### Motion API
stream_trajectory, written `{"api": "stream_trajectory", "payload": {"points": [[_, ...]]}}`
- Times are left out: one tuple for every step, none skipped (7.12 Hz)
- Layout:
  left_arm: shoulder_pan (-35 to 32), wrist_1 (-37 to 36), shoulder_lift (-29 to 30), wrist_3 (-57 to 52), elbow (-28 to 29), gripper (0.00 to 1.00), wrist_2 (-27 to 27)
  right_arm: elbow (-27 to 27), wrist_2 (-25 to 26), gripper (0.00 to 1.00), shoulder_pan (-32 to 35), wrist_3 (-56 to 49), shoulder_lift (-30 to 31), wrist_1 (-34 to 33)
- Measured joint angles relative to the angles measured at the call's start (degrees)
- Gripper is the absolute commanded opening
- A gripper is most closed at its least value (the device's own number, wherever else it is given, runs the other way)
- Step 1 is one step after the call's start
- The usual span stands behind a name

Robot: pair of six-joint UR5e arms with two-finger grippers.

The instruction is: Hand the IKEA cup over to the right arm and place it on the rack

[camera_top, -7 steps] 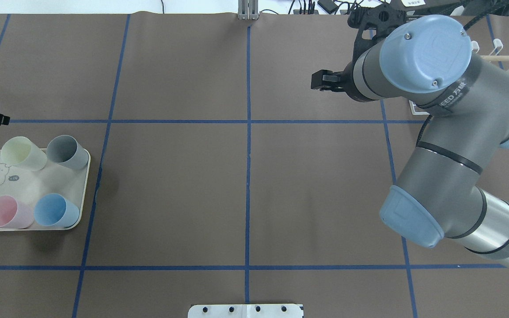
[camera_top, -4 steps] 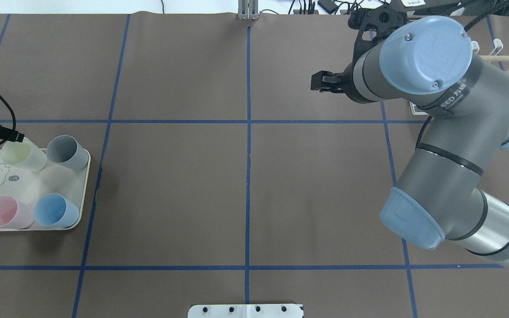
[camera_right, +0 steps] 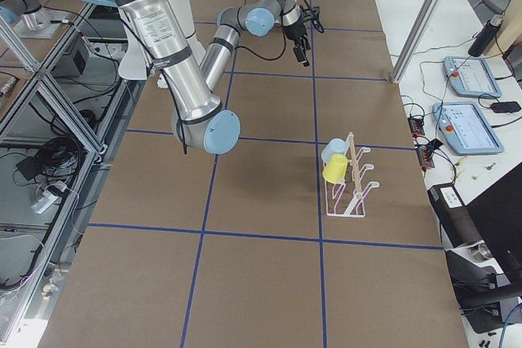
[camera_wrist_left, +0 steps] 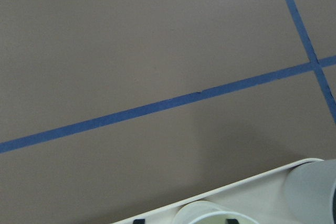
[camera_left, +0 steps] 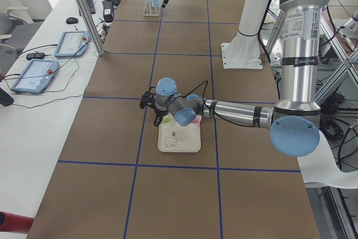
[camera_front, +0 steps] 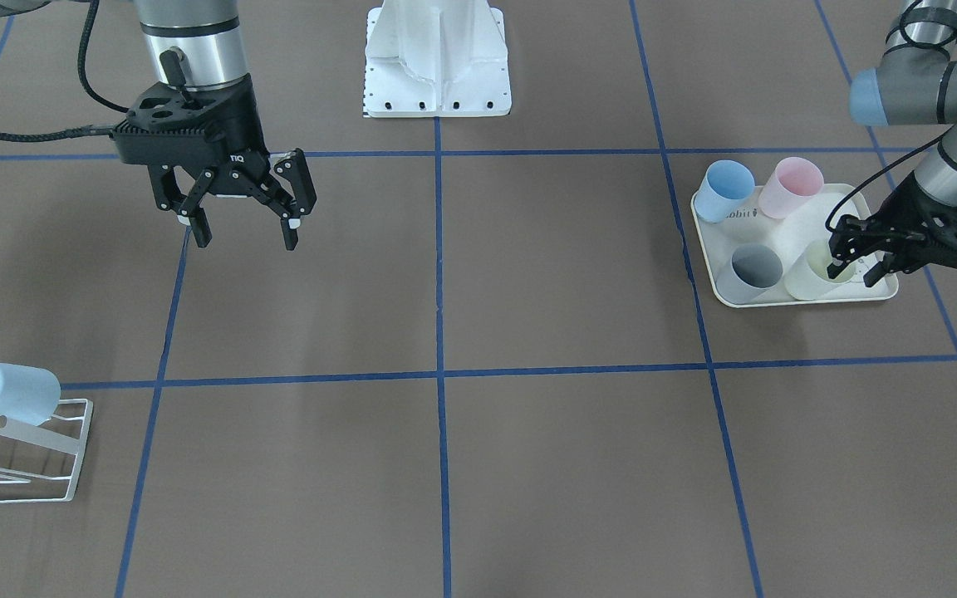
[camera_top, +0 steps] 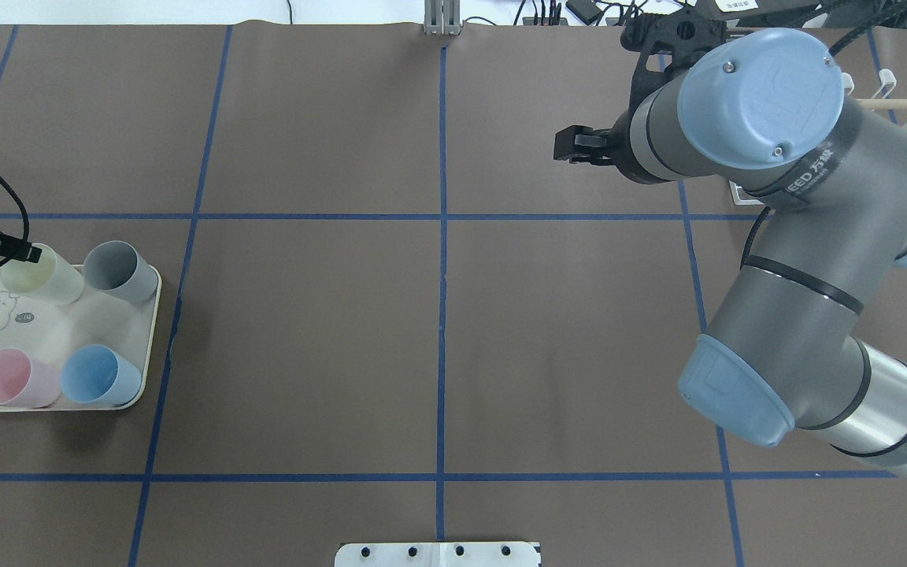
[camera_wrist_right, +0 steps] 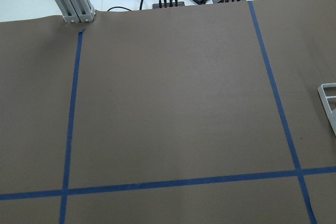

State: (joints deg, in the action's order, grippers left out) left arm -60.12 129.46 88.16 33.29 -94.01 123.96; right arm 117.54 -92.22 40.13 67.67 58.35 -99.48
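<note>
Several IKEA cups stand on a cream tray (camera_front: 877, 292): pale yellow (camera_front: 811, 278), grey (camera_front: 751, 272), blue (camera_front: 728, 191) and pink (camera_front: 790, 187). My left gripper (camera_front: 854, 270) is open at the pale yellow cup's (camera_top: 38, 273) rim, one finger over its mouth and the other outside the wall. The left wrist view shows that cup's rim (camera_wrist_left: 212, 212) at the bottom edge. My right gripper (camera_front: 242, 234) hangs open and empty above the table, far from the tray. The white wire rack (camera_front: 26, 465) holds a blue cup (camera_front: 5, 392) and a yellow cup (camera_right: 335, 171) on its dowel.
The robot's white base (camera_front: 437, 62) sits at the table's middle edge. The right arm's wrist (camera_top: 760, 102) covers much of the rack in the overhead view. Blue tape lines (camera_top: 442, 315) grid the brown mat. Tablets and cables (camera_right: 469, 103) lie on a side bench.
My left gripper has come in from the left edge and moved down to the pale yellow cup on the tray. The right arm has hardly moved.
</note>
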Motion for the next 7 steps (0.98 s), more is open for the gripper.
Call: {"api": "stream_trajectory", "payload": {"points": [[0.0, 0.0, -0.1, 0.0, 0.1, 0.59, 0.0, 0.0, 0.0, 1.00, 0.0, 0.0, 0.0, 0.0], [0.1, 0.0, -0.4, 0.0, 0.2, 0.59, 0.1, 0.0, -0.1, 1.00, 0.0, 0.0, 0.0, 0.0], [0.3, 0.0, -0.8, 0.0, 0.1, 0.54, 0.2, 0.1, -0.1, 1.00, 0.0, 0.0, 0.0, 0.0], [0.5, 0.0, -1.2, 0.0, 0.1, 0.30, 0.2, 0.2, -0.1, 1.00, -0.1, 0.0, 0.0, 0.0], [0.8, 0.0, -1.6, 0.0, 0.1, 0.00, 0.2, 0.4, -0.1, 1.00, -0.1, 0.0, 0.0, 0.0], [1.1, 0.0, -1.8, 0.0, 0.1, 0.00, 0.3, 0.4, -0.1, 1.00, -0.1, 0.0, -0.1, 0.0], [1.2, -0.1, -2.0, 0.1, -0.1, 0.00, 0.4, 0.5, -0.1, 1.00, -0.1, 0.0, -0.1, 0.0]]}}
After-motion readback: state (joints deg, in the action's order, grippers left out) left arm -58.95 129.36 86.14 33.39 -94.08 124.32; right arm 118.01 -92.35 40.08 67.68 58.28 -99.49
